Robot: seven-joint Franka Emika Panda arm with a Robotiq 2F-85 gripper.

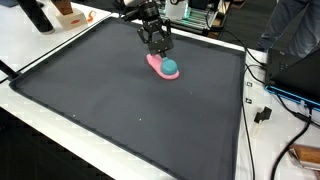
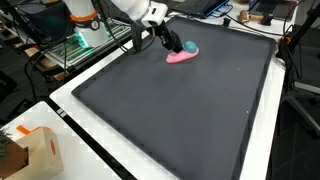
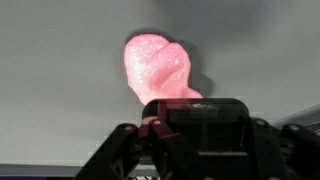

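A pink, lumpy, glittery object (image 1: 158, 66) lies on the black mat (image 1: 120, 110) toward its far side, with a teal ball (image 1: 171, 68) resting on it. Both exterior views show them, with the pink object (image 2: 180, 56) and ball (image 2: 190, 47) near the mat's far edge. My gripper (image 1: 158, 47) is down at them, its fingers against the ball. In the wrist view the pink object (image 3: 155, 68) fills the middle and my gripper (image 3: 197, 106) covers its near end; the fingers are wide apart. The ball is hidden there.
The black mat (image 2: 180, 120) covers most of a white table. A cardboard box (image 2: 30, 150) stands at one corner. Cables and a black connector (image 1: 264, 113) lie along the table's edge beside the mat. Equipment racks (image 2: 70, 45) stand behind.
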